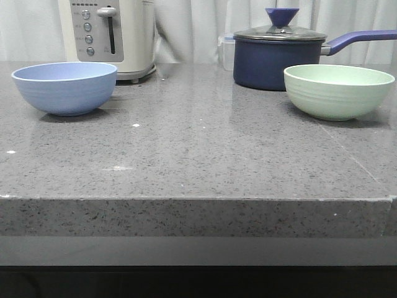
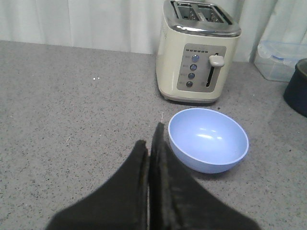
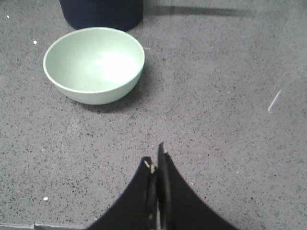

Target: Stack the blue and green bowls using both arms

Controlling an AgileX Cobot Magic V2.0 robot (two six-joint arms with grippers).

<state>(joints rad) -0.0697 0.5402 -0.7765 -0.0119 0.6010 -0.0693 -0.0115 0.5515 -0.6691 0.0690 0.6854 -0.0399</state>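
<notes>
Plainly, the blue bowl (image 1: 64, 88) and the green bowl (image 1: 339, 91) stand well apart, upright and empty on the grey speckled counter (image 1: 198, 155), neither touched. The left gripper (image 2: 152, 139) has its fingers pressed together, holding nothing, with the blue bowl just beside its tips and the cream toaster (image 2: 197, 52) beyond. The right gripper (image 3: 156, 160) is likewise closed and empty, the green bowl ahead of it and apart, the navy saucepan (image 3: 100, 13) behind that. Both bowls look smooth, matte and rounded; the green one has faint ridges. Closed tips could shove a bowl instead of pinching its rim, and curved walls on polished stone would likely slide.
</notes>
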